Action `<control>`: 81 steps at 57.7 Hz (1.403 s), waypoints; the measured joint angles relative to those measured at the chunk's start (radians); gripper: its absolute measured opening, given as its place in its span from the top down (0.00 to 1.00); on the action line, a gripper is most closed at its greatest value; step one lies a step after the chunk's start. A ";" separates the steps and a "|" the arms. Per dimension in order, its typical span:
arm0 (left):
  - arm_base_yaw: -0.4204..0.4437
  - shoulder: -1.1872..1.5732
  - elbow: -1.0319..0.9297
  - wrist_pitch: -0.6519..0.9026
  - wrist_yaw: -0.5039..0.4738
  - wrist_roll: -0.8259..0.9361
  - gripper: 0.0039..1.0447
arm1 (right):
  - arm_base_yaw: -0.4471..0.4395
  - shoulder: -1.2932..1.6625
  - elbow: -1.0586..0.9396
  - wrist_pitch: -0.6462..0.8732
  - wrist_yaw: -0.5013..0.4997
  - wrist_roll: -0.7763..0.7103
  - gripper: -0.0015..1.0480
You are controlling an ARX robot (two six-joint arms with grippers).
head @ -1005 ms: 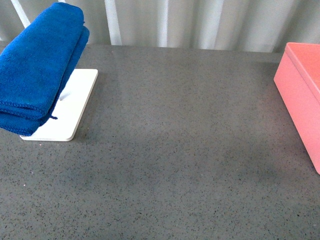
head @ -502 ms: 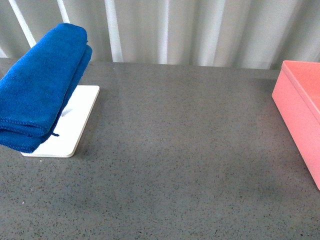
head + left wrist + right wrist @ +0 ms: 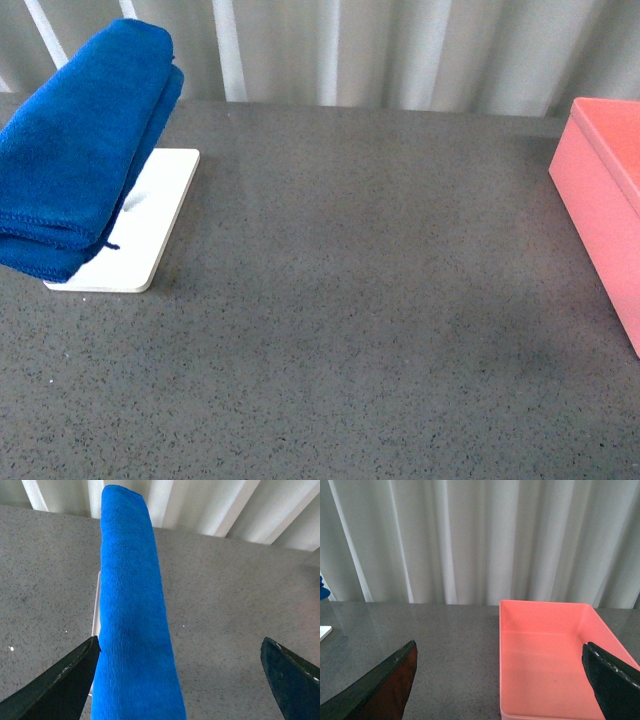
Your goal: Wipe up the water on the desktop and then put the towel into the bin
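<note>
"2 grippers, each seen through its own wrist camera. How do the fingers stand?"

"Both are spread wide. The left gripper [image 3: 178, 642] has its dark fingers [image 3: 55, 680] released, and the thick bright blue folded microfibre towel [image 3: 132, 630] runs up between them. 1 finger meets the towel's edge in the picture, but I cannot tell whether it truly touches. The right gripper [image 3: 498, 644] grasps nothing."

"Where is the towel?"

"At the left edge of the large dark grey speckled desktop [image 3: 350, 300], towards the far-left corner. It sits raised and tilted over the flat white rectangular tray [image 3: 145, 225], hiding the tray's left part. Its stitched edges face the near edge."

"And the bin?"

"The pink straight-sided rectangular plastic bin [image 3: 600, 200] stands at the right edge, well apart from the towel. In the right wrist view it shows between the right gripper's fingers, closer to 1 of them, with its open top facing up. Pale pleated curtains [image 3: 400, 50] hang behind the far edge."
</note>
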 joint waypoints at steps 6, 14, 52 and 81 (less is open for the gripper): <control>-0.005 0.176 0.163 -0.037 -0.035 0.069 0.06 | 0.000 0.000 0.000 0.000 0.000 0.000 0.07; -0.003 0.325 0.291 0.016 -0.077 0.220 0.06 | 0.000 0.000 0.000 0.000 0.000 0.000 0.07; 0.008 0.553 0.369 -0.059 -0.072 0.308 0.06 | 0.000 0.000 0.000 0.000 0.000 0.000 0.07; 0.024 0.593 0.407 -0.151 -0.050 0.248 0.71 | 0.000 0.000 0.000 0.000 0.000 0.000 0.07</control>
